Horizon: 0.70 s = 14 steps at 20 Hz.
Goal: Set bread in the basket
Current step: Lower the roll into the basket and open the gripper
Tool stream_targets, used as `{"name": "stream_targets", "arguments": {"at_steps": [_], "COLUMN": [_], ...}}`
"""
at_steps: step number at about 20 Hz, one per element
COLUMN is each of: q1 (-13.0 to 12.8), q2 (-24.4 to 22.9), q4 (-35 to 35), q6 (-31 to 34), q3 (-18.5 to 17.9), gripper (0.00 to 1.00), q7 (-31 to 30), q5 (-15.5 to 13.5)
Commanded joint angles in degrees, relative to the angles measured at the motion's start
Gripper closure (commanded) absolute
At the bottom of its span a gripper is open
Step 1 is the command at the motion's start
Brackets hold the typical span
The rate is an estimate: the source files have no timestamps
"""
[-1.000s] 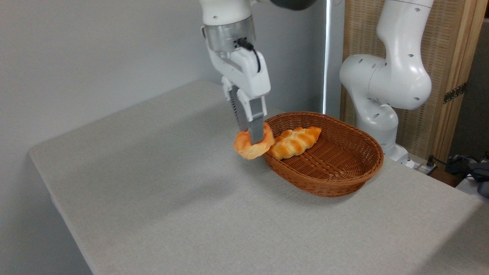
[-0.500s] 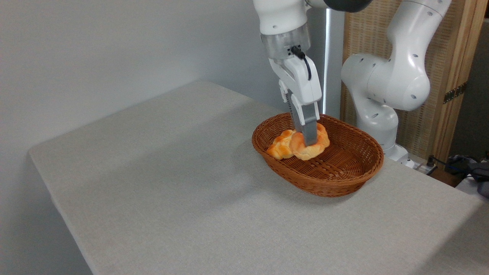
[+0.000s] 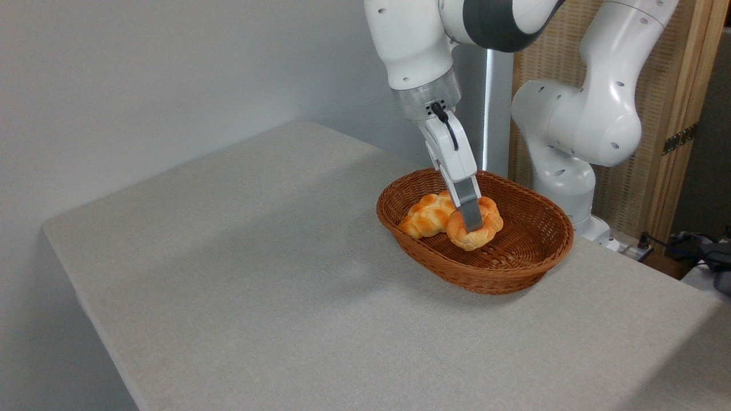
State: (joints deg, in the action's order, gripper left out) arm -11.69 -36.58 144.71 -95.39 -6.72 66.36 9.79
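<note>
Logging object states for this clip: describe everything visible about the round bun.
The round bun is small, knotted, golden-orange with paler creases, glossy like a moulded replica. It sits low inside the wicker basket, right of the braided loaf and apparently touching it. The pincer is shut on its top; whether it rests on the basket floor is unclear.

a: where's the bread (image 3: 475, 229)?
b: pinched in the end effector (image 3: 472, 224), low inside the basket (image 3: 517, 273), just right of the braided loaf (image 3: 425, 214).
a: and the basket?
b: far right on the table (image 3: 240, 268).
</note>
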Motion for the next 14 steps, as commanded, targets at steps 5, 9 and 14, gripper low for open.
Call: {"name": "stream_targets", "arguments": {"at_steps": [5, 9, 14], "q1": [-2.11, -2.11, -2.11], "q2": [0.99, 1.25, 1.16], "q4": [0.05, 0.05, -0.74], "q6": [-0.94, -1.29, -1.29], "q3": [-1.01, -1.01, -1.01], "gripper": [0.00, 0.00, 0.00], "q7": [0.79, 0.70, 0.17], "q5": [1.11, 1.11, 0.67]}}
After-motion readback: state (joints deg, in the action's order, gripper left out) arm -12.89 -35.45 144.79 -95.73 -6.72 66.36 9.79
